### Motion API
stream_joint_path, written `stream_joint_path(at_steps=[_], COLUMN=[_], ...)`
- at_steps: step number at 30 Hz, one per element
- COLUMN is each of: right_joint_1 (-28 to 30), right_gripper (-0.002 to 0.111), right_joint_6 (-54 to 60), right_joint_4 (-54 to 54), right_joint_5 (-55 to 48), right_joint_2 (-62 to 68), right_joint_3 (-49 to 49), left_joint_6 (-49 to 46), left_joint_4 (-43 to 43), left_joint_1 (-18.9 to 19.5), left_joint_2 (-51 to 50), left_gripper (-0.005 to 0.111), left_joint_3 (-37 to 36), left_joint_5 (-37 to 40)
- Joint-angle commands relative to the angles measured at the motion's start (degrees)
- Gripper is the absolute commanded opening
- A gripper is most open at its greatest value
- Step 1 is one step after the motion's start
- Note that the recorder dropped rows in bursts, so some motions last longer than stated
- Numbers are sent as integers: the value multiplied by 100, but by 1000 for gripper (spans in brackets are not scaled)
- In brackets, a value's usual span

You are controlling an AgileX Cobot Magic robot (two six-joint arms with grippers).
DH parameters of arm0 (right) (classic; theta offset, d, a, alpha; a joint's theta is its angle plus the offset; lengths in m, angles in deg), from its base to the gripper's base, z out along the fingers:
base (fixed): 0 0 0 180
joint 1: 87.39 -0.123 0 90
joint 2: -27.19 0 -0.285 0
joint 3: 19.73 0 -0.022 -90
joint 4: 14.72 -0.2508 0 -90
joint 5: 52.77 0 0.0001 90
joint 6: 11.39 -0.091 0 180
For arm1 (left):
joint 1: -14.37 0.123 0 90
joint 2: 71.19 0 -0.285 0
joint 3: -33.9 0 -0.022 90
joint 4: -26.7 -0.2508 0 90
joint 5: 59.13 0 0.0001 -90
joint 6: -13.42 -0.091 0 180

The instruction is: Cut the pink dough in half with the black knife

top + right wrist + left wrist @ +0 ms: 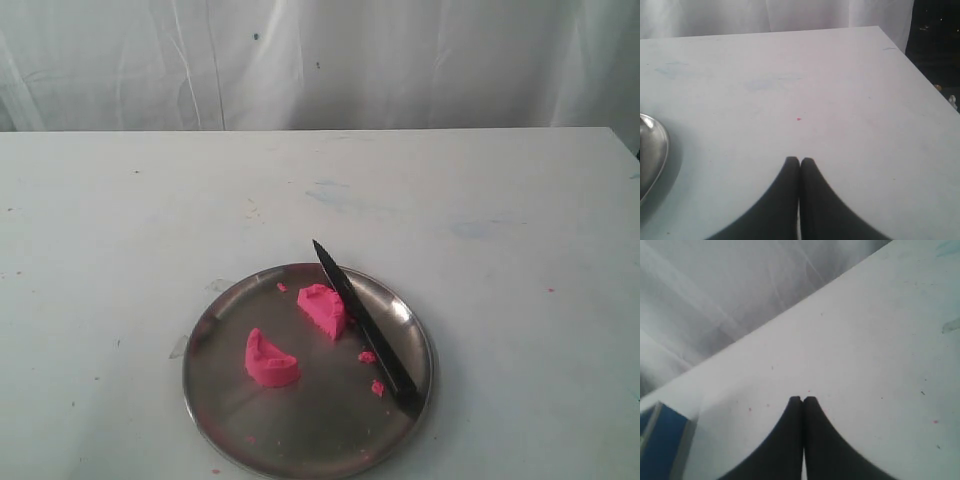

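The pink dough lies in two half-moon pieces on a round steel plate [220, 400]: one piece [270, 361] at the plate's left, the other [323, 309] nearer its far side. The black knife [365, 328] rests across the plate's right part, tip pointing away over the far rim, blade touching the farther piece. Neither arm shows in the exterior view. My left gripper [803, 399] is shut and empty over bare table. My right gripper [800, 160] is shut and empty too, with the plate's rim [660, 150] off to one side.
Small pink crumbs [371, 371] lie on the plate beside the knife. The white table [120, 230] runs to a white curtain [320, 60] behind. A blue object [660, 445] sits at the table edge in the left wrist view. The table's edge and corner [892, 42] show in the right wrist view.
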Motion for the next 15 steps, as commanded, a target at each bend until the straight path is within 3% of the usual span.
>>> stream_joint_path(at_steps=[1,6,10,15], right_joint_1=[42,42,42,42], right_gripper=[0,0,0,0], right_joint_6=[-31,-31,-31,-31], right_joint_4=[22,22,24,24], right_joint_5=[29,29,40,40], right_joint_2=[-33,-33,-33,-33], right_joint_3=[9,9,9,9], left_joint_6=[2098,2623,2785,2858], left_joint_4=[-861,-880,-767,-795], left_joint_1=[190,348,448,448], left_joint_2=[485,828,828,828], left_gripper=[0,0,0,0], left_joint_3=[-857,-1733,-1733,-1733], left_joint_5=[-510,-759,506,495])
